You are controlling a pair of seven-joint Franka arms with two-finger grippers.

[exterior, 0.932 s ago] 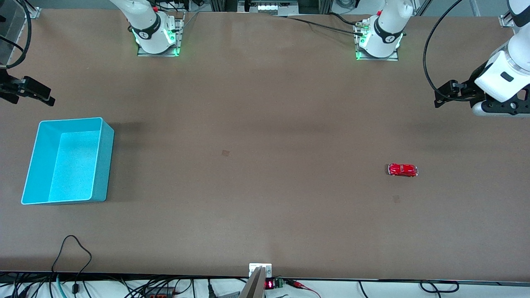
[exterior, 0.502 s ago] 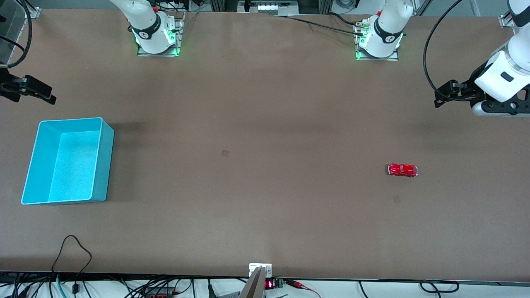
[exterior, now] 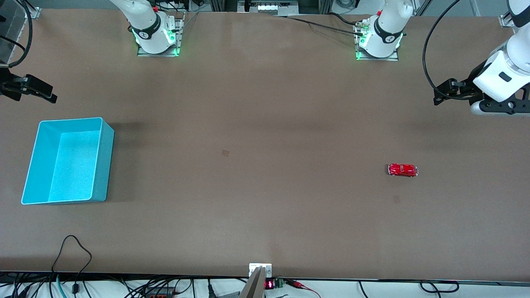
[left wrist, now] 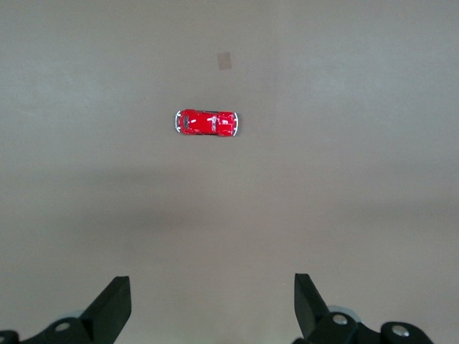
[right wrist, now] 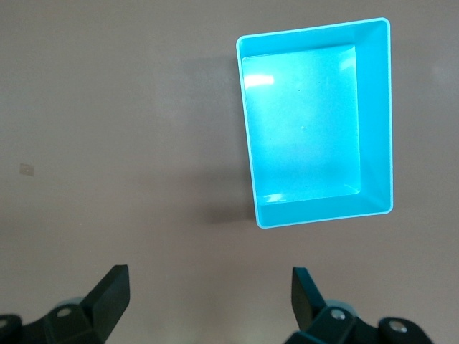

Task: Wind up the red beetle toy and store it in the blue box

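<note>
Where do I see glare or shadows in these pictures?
Right wrist view: a bright glare patch sits on the inner floor of the blue box, and a soft shadow lies on the table beside it. Left wrist view: the red beetle toy is glossy, with a broad dim band across the table.

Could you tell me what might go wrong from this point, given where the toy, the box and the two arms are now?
1. The red beetle toy is tiny and glossy; the open left hand, up over the table's left-arm end, may pinch it off-centre, so it could slip or roll.
2. The blue box sits at the right arm's end, so the toy probably needs a long carry or handover to the open right hand, risking a drop.
</note>
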